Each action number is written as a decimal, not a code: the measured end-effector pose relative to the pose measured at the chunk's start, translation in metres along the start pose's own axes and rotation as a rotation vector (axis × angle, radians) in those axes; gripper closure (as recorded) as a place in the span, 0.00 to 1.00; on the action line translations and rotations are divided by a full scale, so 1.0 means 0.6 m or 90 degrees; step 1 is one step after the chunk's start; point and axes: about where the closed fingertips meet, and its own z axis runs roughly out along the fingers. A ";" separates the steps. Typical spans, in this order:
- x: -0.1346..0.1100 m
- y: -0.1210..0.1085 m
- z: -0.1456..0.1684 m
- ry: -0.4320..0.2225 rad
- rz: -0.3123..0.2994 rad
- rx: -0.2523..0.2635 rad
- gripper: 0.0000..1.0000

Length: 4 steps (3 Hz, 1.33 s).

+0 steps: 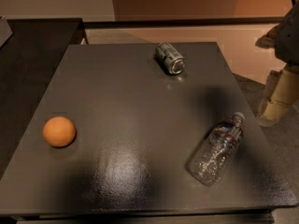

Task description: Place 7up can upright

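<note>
The 7up can (170, 58) is a small silvery can with dark greenish markings. It lies on its side near the far edge of the dark grey table (131, 92), with one shiny round end facing me. My gripper (279, 97) hangs at the right edge of the view, beyond the table's right side. It is well to the right of the can and lower in the picture, touching nothing. The arm (287, 31) shows above it.
A clear crinkled plastic bottle (217, 150) with a white cap lies on its side at the front right. An orange ball-like fruit (59, 131) sits at the left. A dark counter (28, 55) adjoins the table's left side.
</note>
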 end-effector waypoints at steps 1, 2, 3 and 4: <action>0.000 0.000 0.000 0.000 0.000 0.000 0.00; -0.015 -0.011 0.001 -0.007 -0.008 -0.008 0.00; -0.041 -0.039 0.015 -0.015 0.004 -0.033 0.00; -0.067 -0.082 0.041 -0.021 0.042 -0.059 0.00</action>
